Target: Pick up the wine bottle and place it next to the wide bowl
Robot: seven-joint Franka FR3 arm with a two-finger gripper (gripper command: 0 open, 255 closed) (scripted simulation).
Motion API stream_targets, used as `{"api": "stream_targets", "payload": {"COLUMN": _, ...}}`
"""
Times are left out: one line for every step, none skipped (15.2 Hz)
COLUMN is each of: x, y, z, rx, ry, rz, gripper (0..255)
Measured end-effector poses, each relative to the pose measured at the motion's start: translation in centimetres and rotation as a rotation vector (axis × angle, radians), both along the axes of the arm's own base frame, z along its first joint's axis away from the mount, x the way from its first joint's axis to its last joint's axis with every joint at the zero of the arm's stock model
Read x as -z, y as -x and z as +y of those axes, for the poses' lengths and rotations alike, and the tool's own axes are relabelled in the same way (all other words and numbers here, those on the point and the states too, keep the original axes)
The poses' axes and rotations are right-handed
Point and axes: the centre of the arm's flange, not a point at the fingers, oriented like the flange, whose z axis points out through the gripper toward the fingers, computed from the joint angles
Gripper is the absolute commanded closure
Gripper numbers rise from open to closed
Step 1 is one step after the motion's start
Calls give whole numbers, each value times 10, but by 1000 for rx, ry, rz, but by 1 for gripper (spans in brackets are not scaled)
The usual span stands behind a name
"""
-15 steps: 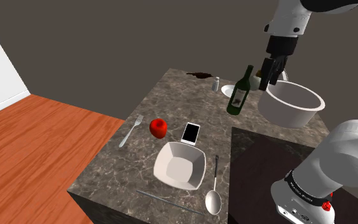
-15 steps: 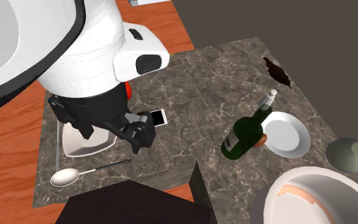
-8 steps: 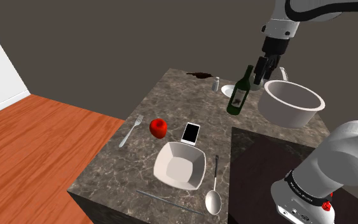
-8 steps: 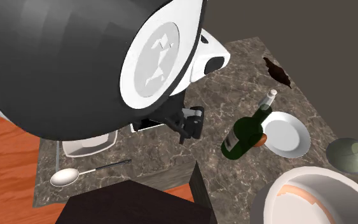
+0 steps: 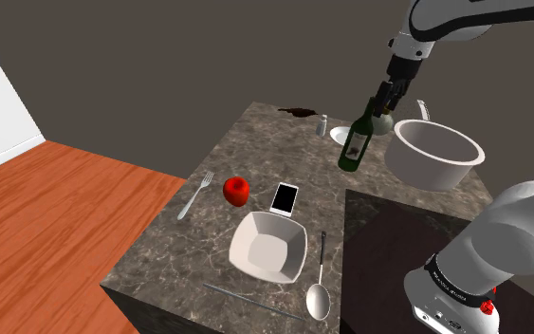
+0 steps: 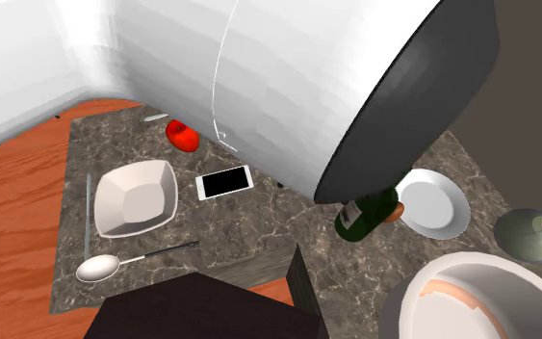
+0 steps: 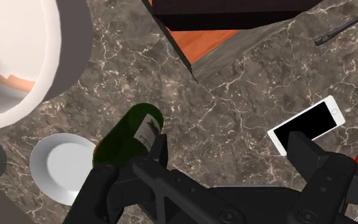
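A dark green wine bottle (image 5: pixel 355 142) with a pale label stands upright on the marble counter (image 5: pixel 255 152), its lower part also visible (image 6: pixel 363 214). To its right in the shoulder view sits a large round white wide bowl (image 5: pixel 435 152) (image 6: pixel 480 299) (image 7: pixel 12 51). My gripper (image 5: pixel 383 95) hovers just above and beside the bottle's top. In the wrist view the gripper (image 7: pixel 228 146) is open, its black fingers (image 7: pixel 158 149) well apart with bare counter between them. The bottle (image 7: pixel 130 137) lies just beside one finger, untouched.
A small white plate (image 5: pixel 342 136) (image 7: pixel 63 167) and a shaker (image 5: pixel 322 124) sit behind the bottle. Nearer the front are a square white bowl (image 5: pixel 267 247), phone (image 5: pixel 285 197), red apple (image 5: pixel 236 190), fork (image 5: pixel 195 194), spoon (image 5: pixel 318 285) and knife (image 5: pixel 250 296). The dark stand (image 5: pixel 397 247) borders the counter.
The gripper has moved from over the wide bowl's rim toward the shoulder view's left and up, ending at the bottle's top. It stayed open. The bottle has not moved.
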Motion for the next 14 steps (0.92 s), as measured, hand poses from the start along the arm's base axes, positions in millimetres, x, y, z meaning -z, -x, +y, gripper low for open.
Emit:
{"api": "stream_targets", "payload": {"x": 2, "y": -6, "z": -10, "rx": 2, "ry": 4, "rz": -11, "gripper": 0}}
{"api": "stream_targets", "payload": {"x": 1, "y": -10, "z": -21, "rx": 3, "ry": 8, "rz": -21, "gripper": 0}}
{"api": "stream_targets", "payload": {"x": 2, "y": -15, "z": -31, "rx": 5, "ry": 13, "rz": -31, "gripper": 0}}
{"api": "stream_targets", "payload": {"x": 4, "y": -21, "z": -43, "rx": 7, "ry": 17, "rz": -42, "gripper": 0}}
{"api": "stream_targets", "payload": {"x": 6, "y": -26, "z": -53, "rx": 9, "ry": 22, "rz": -52, "gripper": 0}}
{"api": "stream_targets", "payload": {"x": 9, "y": -32, "z": -63, "rx": 10, "ry": 26, "rz": -62, "gripper": 0}}
{"api": "stream_targets", "payload": {"x": 11, "y": -36, "z": -71, "rx": 12, "ry": 30, "rz": -73, "gripper": 0}}
{"api": "stream_targets", "payload": {"x": 8, "y": -43, "z": -82, "rx": 14, "ry": 35, "rz": -84, "gripper": 0}}
{"api": "stream_targets", "payload": {"x": 8, "y": -52, "z": -92, "rx": 15, "ry": 39, "rz": -94, "gripper": 0}}
{"api": "stream_targets", "payload": {"x": 10, "y": -57, "z": -100, "rx": 17, "ry": 43, "rz": -104, "gripper": 0}}
{"api": "stream_targets", "payload": {"x": 13, "y": -62, "z": -109, "rx": 18, "ry": 47, "rz": -113, "gripper": 0}}
{"api": "stream_targets", "payload": {"x": 16, "y": -63, "z": -114, "rx": 19, "ry": 49, "rz": -117, "gripper": 0}}
{"api": "stream_targets", "payload": {"x": 19, "y": -65, "z": -118, "rx": 19, "ry": 51, "rz": -119, "gripper": 0}}
{"api": "stream_targets", "payload": {"x": 25, "y": -66, "z": -118, "rx": 20, "ry": 51, "rz": -120, "gripper": 0}}
